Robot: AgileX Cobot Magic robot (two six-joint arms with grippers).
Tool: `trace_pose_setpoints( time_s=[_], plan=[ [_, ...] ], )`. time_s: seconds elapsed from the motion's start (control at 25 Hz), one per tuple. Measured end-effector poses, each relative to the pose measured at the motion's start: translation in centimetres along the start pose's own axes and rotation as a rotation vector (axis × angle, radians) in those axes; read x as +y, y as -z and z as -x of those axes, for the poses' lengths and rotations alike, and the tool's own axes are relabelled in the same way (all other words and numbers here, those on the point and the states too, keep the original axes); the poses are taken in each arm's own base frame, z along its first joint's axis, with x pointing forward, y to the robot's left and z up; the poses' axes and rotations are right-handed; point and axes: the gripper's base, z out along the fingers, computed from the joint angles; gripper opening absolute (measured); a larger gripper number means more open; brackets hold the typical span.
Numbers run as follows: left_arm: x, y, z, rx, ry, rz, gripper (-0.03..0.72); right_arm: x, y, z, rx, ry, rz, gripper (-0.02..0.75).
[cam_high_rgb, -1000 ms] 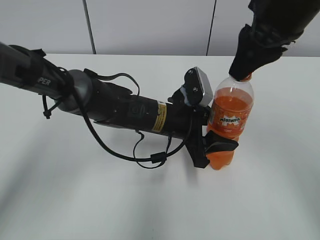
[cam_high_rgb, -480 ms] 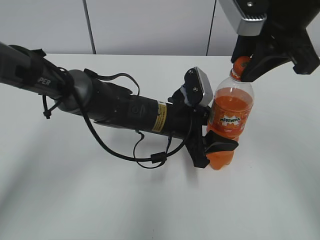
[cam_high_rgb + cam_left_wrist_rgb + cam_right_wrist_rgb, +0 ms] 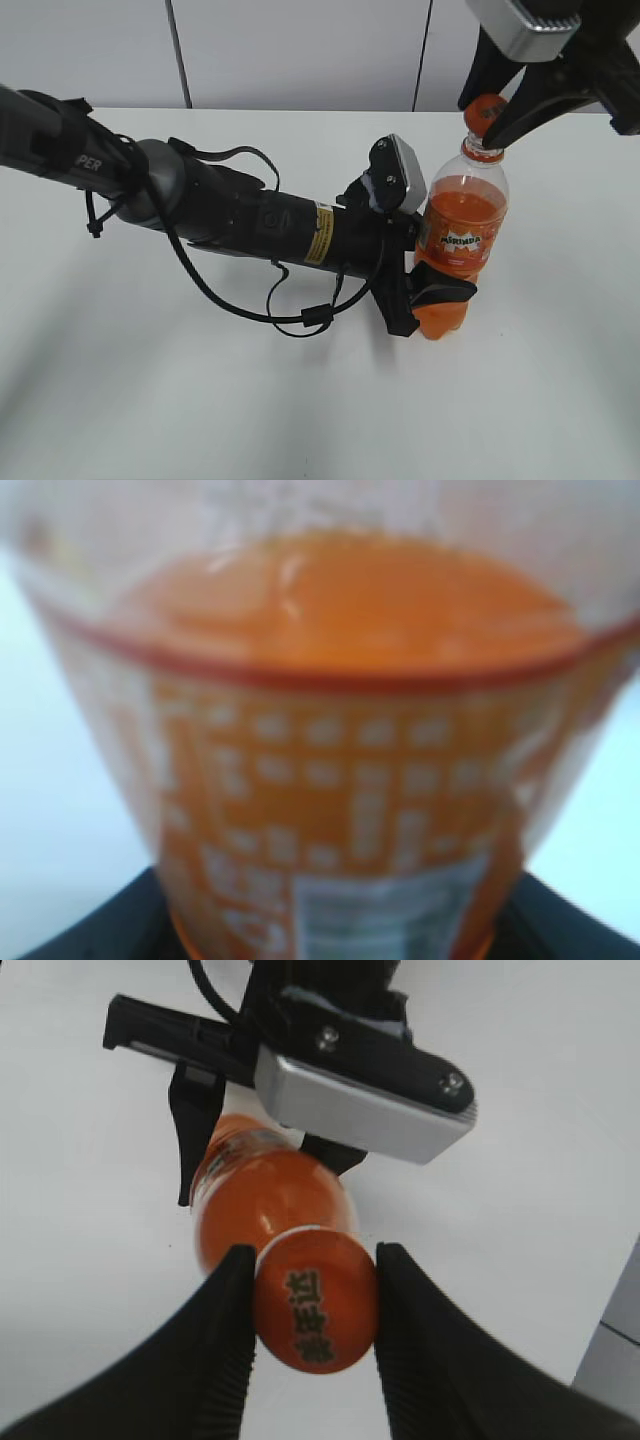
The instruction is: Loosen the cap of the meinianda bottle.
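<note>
White tabletop (image 3: 150, 400) held the upright, clear plastic meinianda bottle (image 3: 458, 240), its orange-filled lower body clamped by the black left gripper (image 3: 430, 300). Overhead, the right gripper (image 3: 310, 1300) pinched the small round orange cap (image 3: 316, 1300) between ridged black fingers (image 3: 225, 1330).

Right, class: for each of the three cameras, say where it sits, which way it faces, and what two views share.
Exterior: in front of the table, slanting down at the meinianda bottle, the left gripper and the right gripper.
Left wrist: level and close, facing the bottle's label; only a dark gripper edge shows.
Right wrist: above, looking down at the cap between its fingers.
All share the bottle.
</note>
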Motion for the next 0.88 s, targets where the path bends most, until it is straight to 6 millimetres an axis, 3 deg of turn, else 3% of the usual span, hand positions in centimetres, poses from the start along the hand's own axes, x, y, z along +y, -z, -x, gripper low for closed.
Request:
trace_pose_setpoints(
  time_s=[0.32,0.56,0.88],
  plan=[
    [0.0,0.0,0.0,0.001,0.000,0.001,0.387,1.1,3.9,1.0,-0.021,-0.046,-0.107,0.272],
    [0.0,0.0,0.0,0.001,0.000,0.001,0.386,1.9,6.0,1.0,-0.024,-0.617,-0.163,0.272],
    [0.0,0.0,0.0,0.001,0.000,0.001,0.387,2.5,7.6,-1.3,0.107,-1.456,-0.382,0.272]
  ],
)
